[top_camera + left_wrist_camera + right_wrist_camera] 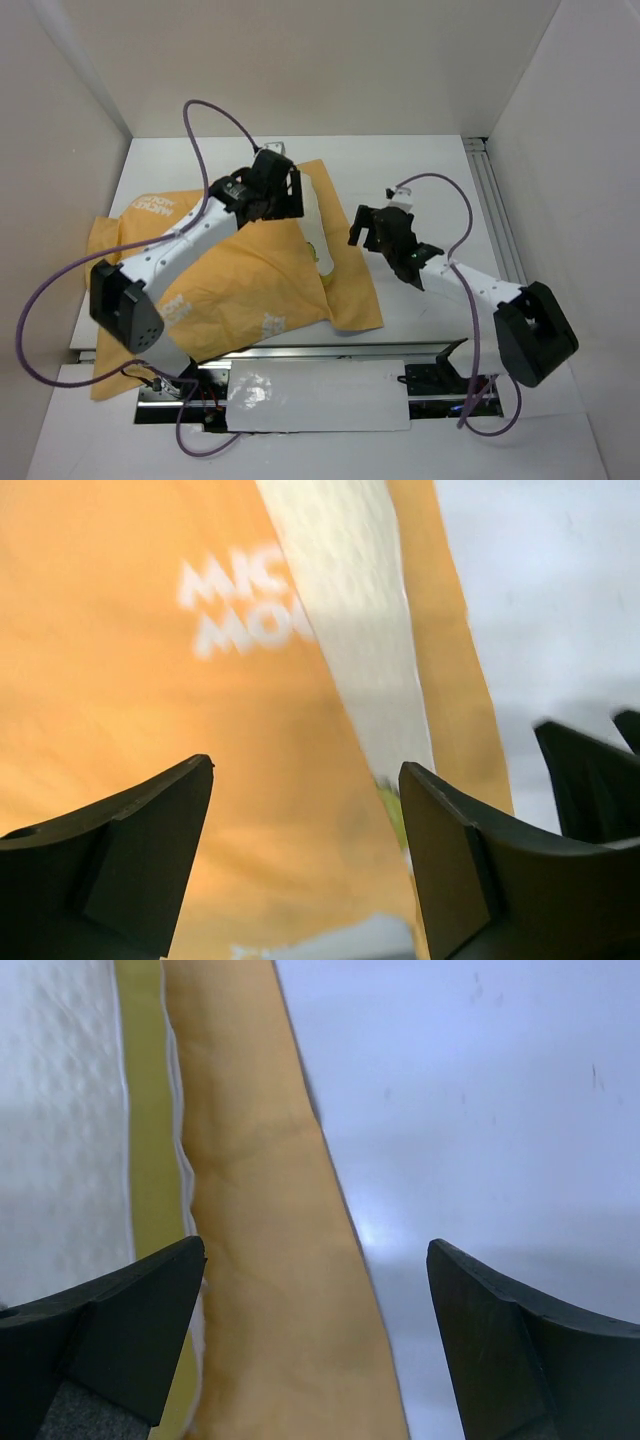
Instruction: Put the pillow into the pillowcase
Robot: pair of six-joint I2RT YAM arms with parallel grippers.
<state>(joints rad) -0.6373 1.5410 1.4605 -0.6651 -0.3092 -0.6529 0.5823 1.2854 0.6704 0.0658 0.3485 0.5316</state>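
— What am I working on?
— Your table [420,165] is white, boxed in by pale walls [320,60] on three sides, with a metal rail [497,215] along its right edge.
— Where's the pillow?
— In the top view the pillowcase [250,275] lies rumpled, orange face up, left of centre. Only a pale strip of pillow [318,228] shows at its right side (cloth covers the rest).
— What do the wrist views add?
— Your left one shows white lettering [235,605] and the strip's quilting between two orange layers. Your right one shows a yellow-green band [150,1110] beside the pillow, then an orange flap, then table.
— And the grippers?
— Your left gripper [305,770] hangs over the cloth, jaws spread, holding nothing. Your right gripper [315,1250] is spread too, over the pillowcase's edge, also empty.
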